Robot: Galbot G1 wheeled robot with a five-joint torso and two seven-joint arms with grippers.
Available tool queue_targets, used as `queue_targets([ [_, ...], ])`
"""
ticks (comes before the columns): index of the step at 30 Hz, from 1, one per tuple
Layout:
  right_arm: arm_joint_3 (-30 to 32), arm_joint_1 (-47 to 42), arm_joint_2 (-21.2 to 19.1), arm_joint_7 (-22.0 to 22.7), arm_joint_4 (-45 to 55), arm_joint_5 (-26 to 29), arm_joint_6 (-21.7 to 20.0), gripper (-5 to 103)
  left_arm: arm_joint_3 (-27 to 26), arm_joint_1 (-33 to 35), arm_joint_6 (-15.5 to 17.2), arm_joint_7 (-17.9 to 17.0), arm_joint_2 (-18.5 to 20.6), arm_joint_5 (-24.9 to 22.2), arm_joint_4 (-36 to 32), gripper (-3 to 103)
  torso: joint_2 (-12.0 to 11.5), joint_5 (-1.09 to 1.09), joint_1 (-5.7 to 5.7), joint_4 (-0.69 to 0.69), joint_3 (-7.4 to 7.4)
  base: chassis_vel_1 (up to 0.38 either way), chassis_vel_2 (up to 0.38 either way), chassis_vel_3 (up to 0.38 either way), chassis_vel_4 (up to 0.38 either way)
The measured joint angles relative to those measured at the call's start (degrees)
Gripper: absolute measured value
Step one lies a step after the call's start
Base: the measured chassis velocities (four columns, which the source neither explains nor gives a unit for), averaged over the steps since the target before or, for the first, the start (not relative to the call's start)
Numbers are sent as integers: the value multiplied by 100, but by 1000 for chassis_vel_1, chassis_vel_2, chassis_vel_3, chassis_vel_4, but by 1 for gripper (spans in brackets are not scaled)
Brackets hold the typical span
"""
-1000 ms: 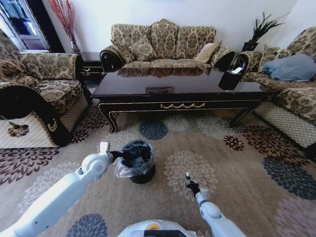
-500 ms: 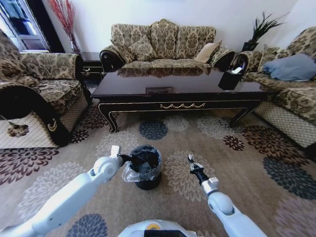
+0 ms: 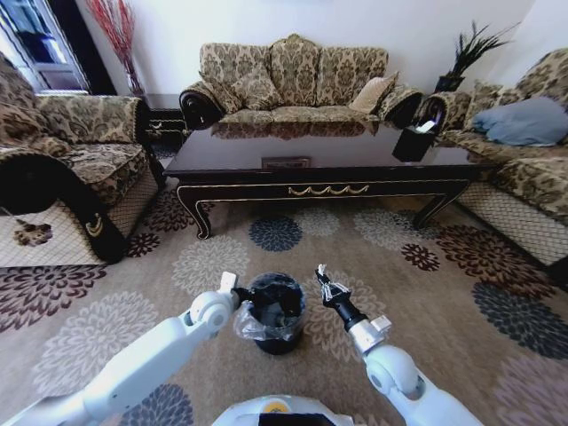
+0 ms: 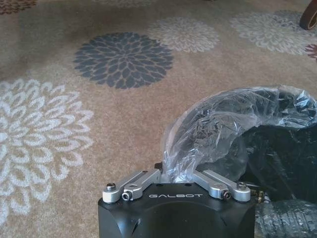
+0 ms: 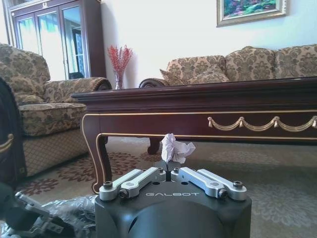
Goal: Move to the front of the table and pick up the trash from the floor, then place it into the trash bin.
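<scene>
1. Patterned carpet (image 3: 461,293), beige with large grey, white and maroon chrysanthemum blooms, covers the floor between brocade sofas.
2. Glossy dark wood forms the long rectangular top of the table (image 3: 328,160); gold scroll ornament runs along its apron, and the legs are curved and carved. A black box-shaped holder (image 3: 414,142) with white paper sits on this surface near its right end.
3. Round and black, the trash bin (image 3: 277,312) stands on the carpet in front of the table, between the two arms. A crinkly, shiny clear plastic bag (image 4: 233,129) billows over its rim.
4. White, smooth-shelled, the left arm reaches to the bin; the left claw (image 4: 177,174) is clenched on the bag at the bin's rim.
5. Beside the bin, the right claw (image 3: 325,286) is raised above the carpet, pinched on the trash (image 5: 175,149), a crumpled white paper piece standing up between its fingertips.
</scene>
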Motion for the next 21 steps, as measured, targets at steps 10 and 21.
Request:
queue_targets([
  [10, -175, -363, -18, -107, -89, -538, 128, 0, 289, -201, 5, -34, 11, -22, -36, 4, 0, -1, 0, 0, 0, 0, 0, 0, 0],
  [21, -105, -580, 16, -276, 107, -600, 116, 19, 256, -158, 43, -14, 125, -19, -123, 4, 0, -1, 0, 1, 0, 0, 0, 0, 0],
])
